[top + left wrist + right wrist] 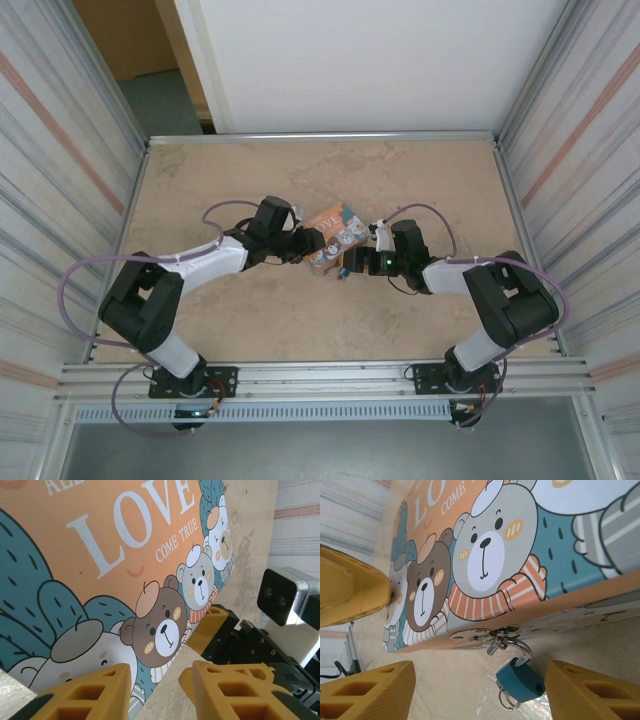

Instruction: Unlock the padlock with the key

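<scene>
The tiny blue padlock (520, 680) hangs by its silver shackle (520, 647) from the hasp on the side of the orange-and-teal LOVE tin (520, 555). A silver ring (506, 700) shows under the padlock's body; the key's blade is hidden. My right gripper (480, 692) is open, low over the table, with the padlock between its fingers and close to the right one (590, 690). My left gripper (160, 690) is open at the tin's (100, 570) corner, holding nothing. From above, both grippers (305, 247) (352, 262) flank the tin (335, 238).
The tin lies mid-table on the beige surface (320, 180). Striped walls (60, 200) close in both sides. A yellow finger of the left gripper (350, 595) shows beyond the tin's far corner. The right arm's wrist camera (285, 597) is close to the left gripper.
</scene>
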{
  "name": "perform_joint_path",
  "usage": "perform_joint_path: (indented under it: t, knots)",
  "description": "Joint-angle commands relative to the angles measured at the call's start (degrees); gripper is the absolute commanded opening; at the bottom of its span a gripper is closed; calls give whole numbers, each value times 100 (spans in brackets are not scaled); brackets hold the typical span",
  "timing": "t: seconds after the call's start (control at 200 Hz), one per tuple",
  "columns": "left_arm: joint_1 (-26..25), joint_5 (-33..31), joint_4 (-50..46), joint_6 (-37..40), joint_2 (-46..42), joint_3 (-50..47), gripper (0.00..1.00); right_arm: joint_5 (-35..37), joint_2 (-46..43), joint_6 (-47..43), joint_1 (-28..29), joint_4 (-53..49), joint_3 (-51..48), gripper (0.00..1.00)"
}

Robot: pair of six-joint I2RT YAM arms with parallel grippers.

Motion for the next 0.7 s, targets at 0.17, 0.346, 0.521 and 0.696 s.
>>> perform_joint_path:
  t: [0.17,0.346,0.521,0.696]
  knots:
    - [-48,127,-91,32,76,71,37,-311,300,-474,9,501,36,64]
    - [-60,141,-74,23,76,62,37,-449,382,-557,-45,611,-9,59]
    - [-56,157,-34,-3,85,62,37,-503,503,-567,-75,717,-40,58]
    - [-54,171,-26,-20,85,53,37,-504,583,-602,-84,752,-40,57]
